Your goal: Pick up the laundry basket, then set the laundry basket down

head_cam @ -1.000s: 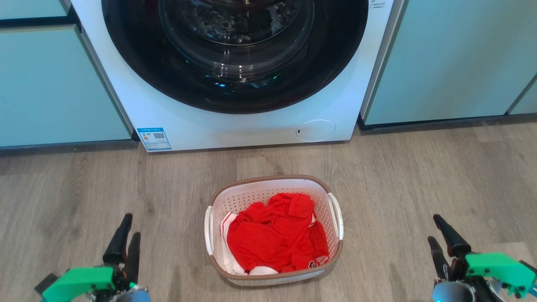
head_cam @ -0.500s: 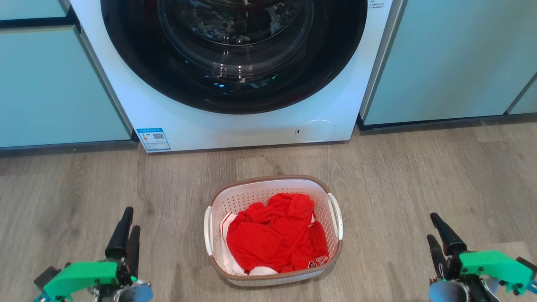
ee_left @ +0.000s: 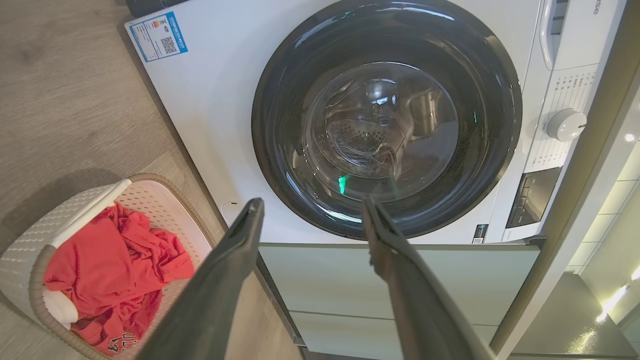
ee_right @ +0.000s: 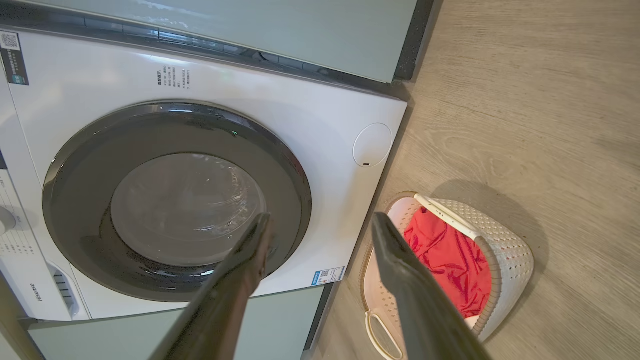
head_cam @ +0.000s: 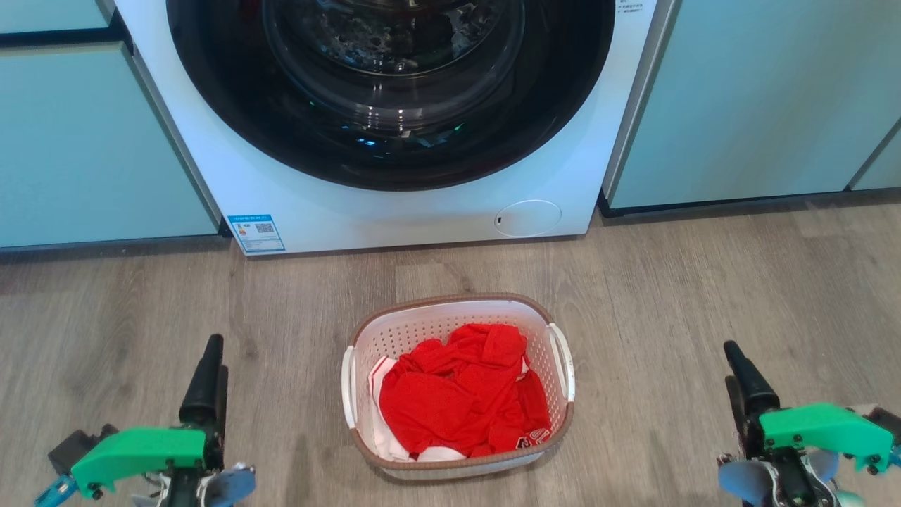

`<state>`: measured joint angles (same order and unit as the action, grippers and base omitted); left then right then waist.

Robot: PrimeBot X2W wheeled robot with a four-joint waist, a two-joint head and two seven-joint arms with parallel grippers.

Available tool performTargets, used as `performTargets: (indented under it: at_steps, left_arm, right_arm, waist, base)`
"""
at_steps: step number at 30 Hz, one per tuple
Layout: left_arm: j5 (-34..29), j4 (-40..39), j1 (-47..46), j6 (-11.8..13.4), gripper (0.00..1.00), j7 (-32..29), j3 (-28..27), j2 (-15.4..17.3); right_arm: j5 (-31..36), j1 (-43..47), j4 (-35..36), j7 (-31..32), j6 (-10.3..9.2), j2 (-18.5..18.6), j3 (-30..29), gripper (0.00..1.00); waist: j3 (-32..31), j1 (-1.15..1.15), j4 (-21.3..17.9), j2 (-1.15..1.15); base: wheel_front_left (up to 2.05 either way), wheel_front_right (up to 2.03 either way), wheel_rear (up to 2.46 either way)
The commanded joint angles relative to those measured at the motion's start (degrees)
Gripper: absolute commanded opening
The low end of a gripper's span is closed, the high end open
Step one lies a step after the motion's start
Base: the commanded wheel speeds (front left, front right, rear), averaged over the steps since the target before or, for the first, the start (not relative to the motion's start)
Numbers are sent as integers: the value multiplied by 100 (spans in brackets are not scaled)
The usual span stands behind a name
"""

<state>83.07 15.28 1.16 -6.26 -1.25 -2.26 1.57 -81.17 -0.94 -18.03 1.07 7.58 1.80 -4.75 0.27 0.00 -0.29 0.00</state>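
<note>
The laundry basket [head_cam: 450, 301] sits on the floor [head_cam: 704, 282] before the washing machine [head_cam: 422, 211], between and well apart from the left gripper [head_cam: 215, 352] and right gripper [head_cam: 732, 360], both spread and empty.

I see the laundry basket [head_cam: 422, 331] as matt perforated plastic, red mesh cloth [head_cam: 450, 401] inside, matt wood-grain floor [head_cam: 704, 296], glossy glass door [head_cam: 394, 84] on the smooth white washing machine [head_cam: 422, 215].
</note>
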Motion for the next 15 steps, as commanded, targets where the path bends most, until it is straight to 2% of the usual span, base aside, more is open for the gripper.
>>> performTargets:
  at_steps: [1,15]
  left_arm:
    - [-172,-258,-224,42,100,84,-10,67]
    - [-1558,-631,-225,268,100,319,172,76]
  right_arm:
    - [184,-263,239,-72,-2,47,61,100]
    - [1595,-312,544,-306,-3,56,278,100]
  waist:
    - [3,0,1,0]
    - [28,0,-6,0]
  base:
    - [0,0,0]
    - [0,0,0]
